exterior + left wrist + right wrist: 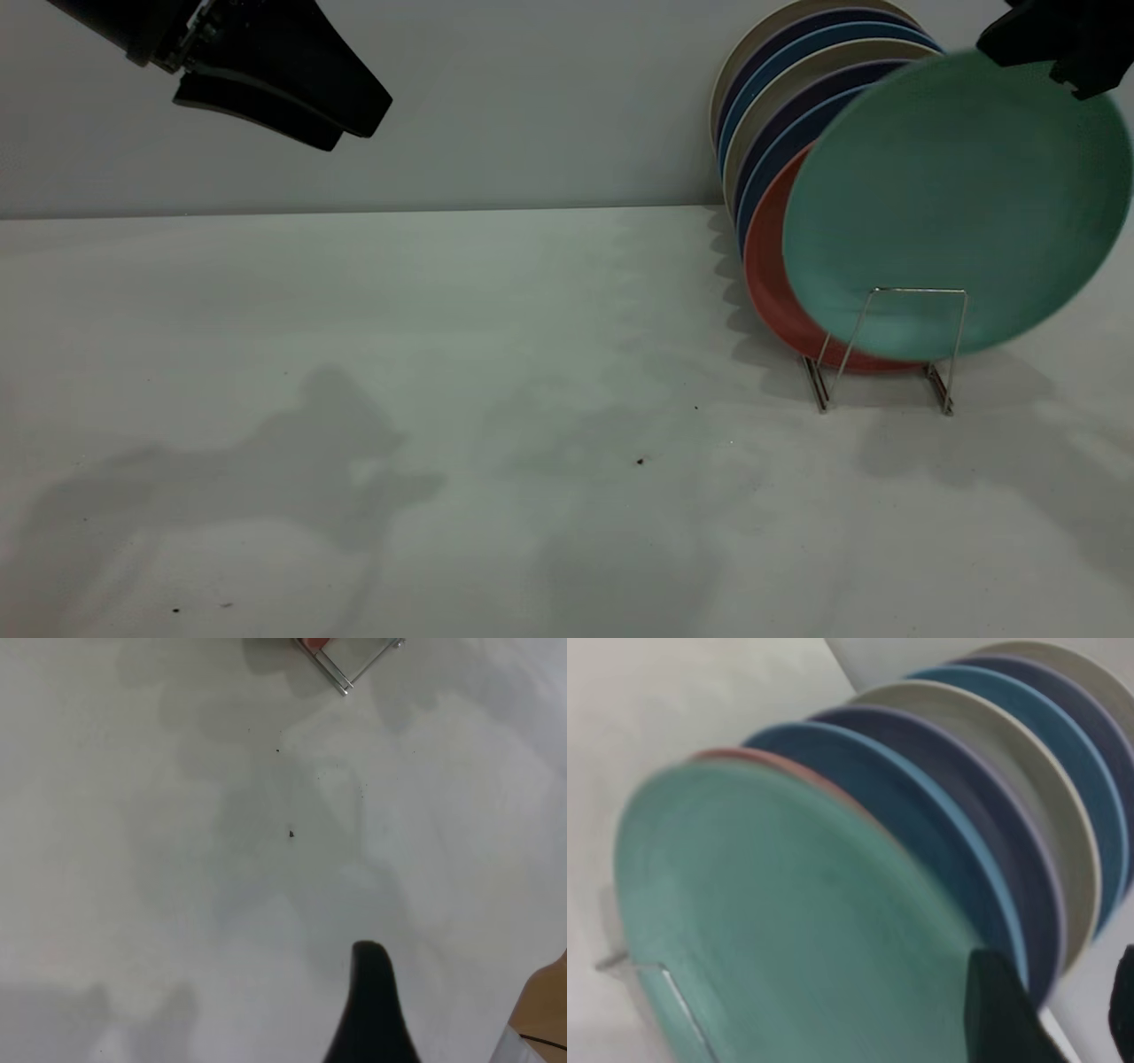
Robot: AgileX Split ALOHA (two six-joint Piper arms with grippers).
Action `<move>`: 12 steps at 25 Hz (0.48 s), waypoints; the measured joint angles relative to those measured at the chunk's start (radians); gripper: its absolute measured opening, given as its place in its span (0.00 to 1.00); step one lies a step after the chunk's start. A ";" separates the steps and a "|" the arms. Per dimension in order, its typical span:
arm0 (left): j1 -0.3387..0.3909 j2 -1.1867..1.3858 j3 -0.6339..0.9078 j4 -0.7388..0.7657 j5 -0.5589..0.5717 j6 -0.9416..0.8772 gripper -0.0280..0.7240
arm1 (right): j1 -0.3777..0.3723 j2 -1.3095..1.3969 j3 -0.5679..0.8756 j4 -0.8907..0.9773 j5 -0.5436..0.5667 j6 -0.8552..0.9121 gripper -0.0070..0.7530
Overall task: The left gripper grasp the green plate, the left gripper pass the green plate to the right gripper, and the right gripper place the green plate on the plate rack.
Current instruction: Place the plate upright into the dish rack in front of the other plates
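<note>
Let go by the right gripper, which is still near its upper rim, the green plate is tilted at the front of the plate rack (pixel 895 350), just ahead of the salmon-pink plate (pixel 766 266); its lower edge seems to sit behind the rack's front wire loop. Well left of the rack, the left gripper (pixel 341 115) hangs above the table (pixel 443 399), fingers apart, grasping nothing.

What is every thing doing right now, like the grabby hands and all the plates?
Green plate: tilted, let go, lower edge behind the front wire loop.
Right gripper: part open at the green plate's rim.
Left gripper: raised over the table, holding nothing.
Plate rack: standing on the table, nearly full.
Pink plate: upright in the rack, just behind the green one.
Blue and cream plates: upright in a row behind it.
</note>
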 joint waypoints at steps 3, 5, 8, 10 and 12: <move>0.000 0.000 0.000 0.000 0.000 0.000 0.82 | 0.000 0.000 0.000 0.004 0.044 0.000 0.43; 0.000 0.000 0.000 0.000 0.000 0.000 0.82 | 0.000 0.000 0.000 0.021 0.064 0.000 0.43; 0.000 0.000 0.000 0.000 0.001 0.000 0.82 | 0.000 0.000 0.000 0.047 0.066 0.000 0.43; 0.000 0.000 0.000 0.000 0.002 0.001 0.82 | 0.000 -0.001 0.000 0.062 0.066 0.000 0.43; 0.000 0.000 0.000 0.000 0.002 0.001 0.82 | 0.000 -0.011 0.000 0.101 0.068 0.000 0.43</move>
